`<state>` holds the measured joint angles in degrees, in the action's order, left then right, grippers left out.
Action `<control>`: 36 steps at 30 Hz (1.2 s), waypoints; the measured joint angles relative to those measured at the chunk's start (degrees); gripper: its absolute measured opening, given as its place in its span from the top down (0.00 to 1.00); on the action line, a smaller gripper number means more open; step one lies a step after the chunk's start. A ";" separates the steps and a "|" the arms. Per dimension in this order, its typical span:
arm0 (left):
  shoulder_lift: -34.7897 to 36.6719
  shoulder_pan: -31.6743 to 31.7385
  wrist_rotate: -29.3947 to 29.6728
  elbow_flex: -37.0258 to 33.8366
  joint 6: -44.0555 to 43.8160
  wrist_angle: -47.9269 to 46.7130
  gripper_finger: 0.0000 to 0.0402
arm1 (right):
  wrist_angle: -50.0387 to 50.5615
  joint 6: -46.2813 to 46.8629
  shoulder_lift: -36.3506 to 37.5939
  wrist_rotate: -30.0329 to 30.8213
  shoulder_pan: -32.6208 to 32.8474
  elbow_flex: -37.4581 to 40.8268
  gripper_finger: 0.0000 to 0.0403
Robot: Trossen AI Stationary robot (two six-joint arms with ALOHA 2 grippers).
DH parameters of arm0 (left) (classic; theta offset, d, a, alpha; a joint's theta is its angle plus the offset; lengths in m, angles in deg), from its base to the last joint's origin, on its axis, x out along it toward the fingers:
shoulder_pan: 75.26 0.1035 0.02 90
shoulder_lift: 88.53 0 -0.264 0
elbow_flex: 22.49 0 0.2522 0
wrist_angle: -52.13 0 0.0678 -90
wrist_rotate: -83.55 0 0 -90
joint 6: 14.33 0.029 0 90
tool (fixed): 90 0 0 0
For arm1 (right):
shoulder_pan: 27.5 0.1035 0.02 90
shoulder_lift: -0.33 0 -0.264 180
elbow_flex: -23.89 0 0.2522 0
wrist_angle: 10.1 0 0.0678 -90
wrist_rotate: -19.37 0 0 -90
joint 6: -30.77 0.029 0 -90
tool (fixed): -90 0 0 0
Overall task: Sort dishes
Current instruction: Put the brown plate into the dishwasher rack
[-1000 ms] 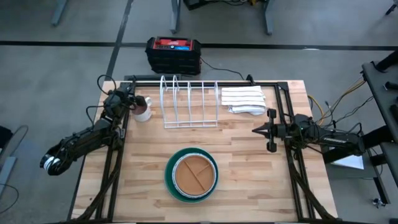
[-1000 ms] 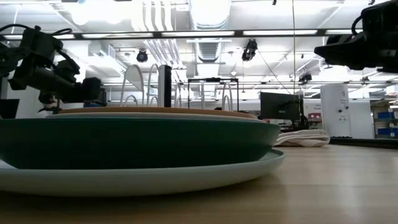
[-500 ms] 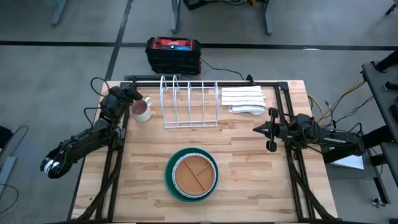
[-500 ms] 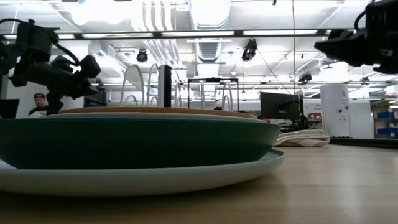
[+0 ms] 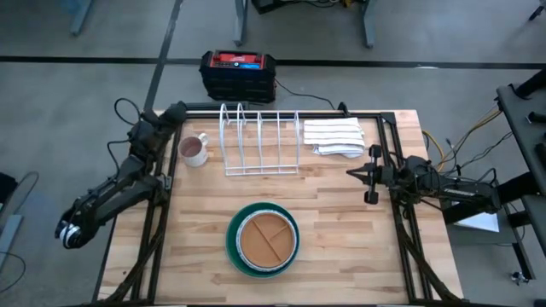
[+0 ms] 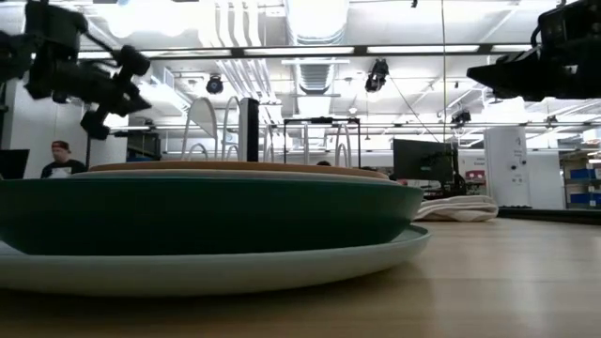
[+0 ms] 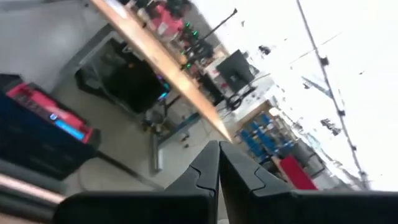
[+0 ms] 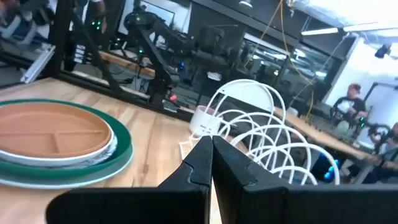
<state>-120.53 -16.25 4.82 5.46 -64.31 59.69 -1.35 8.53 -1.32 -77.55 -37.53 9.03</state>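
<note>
Both grippers have their fingers pressed tight together, and we see nothing held in them. Our left gripper (image 5: 177, 112) is up in the air at the far left corner of the table (image 5: 341, 230), just past the small white mug (image 5: 194, 150). From its own camera we see its two dark fingers (image 7: 205, 169) touching, pointing out at the room. Our right gripper (image 5: 351, 176) hangs over the right side of the table, pointing toward the middle. Its fingers (image 8: 200, 157) are shut too.

We see the plates in one stack (image 5: 263, 240) near the front middle of the table, well apart from both grippers. A small brown plate (image 5: 267, 238) with dividers sits on top. A dark green plate (image 6: 207, 214) is wider and shows around it. A pale plate (image 6: 282, 266) lies under the green one, at the very bottom. We cannot tell what other plates hide in between.

Behind the stack stands a white wire rack (image 5: 260, 141). A folded white cloth (image 5: 334, 136) lies just to the right of the rack. A black and red box (image 5: 238, 74) sits on the floor beyond the table. Far off in the room we see a person (image 6: 60, 160).
</note>
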 joint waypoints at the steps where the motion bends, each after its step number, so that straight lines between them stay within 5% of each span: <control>1: 0.02 -0.70 0.22 1.47 0.26 -2.64 1.00 | 0.04 -1.22 0.00 0.02 0.00 0.00 1.00; 5: -1.36 -4.17 -1.76 8.59 3.69 -8.88 1.00 | -0.34 -3.61 0.03 0.87 0.00 0.00 1.00; 13: -7.70 -15.18 -26.38 22.52 33.23 -10.03 1.00 | -0.31 0.10 0.09 2.54 -0.01 0.00 1.00; 25: -9.71 -39.88 -18.23 25.45 50.83 -15.36 1.00 | 0.08 5.68 0.07 2.51 -0.01 0.00 1.00; 28: -9.80 -42.83 -12.29 25.45 47.35 -17.43 1.00 | 0.04 5.27 0.07 2.54 -0.02 0.00 1.00; 36: -11.82 -45.12 -12.23 25.53 44.11 -18.24 1.00 | -0.15 5.66 0.07 2.48 -0.01 0.02 1.00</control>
<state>-132.36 -61.37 -7.42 30.99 -20.21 41.45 -1.50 14.20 -1.26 -75.07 -37.53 9.05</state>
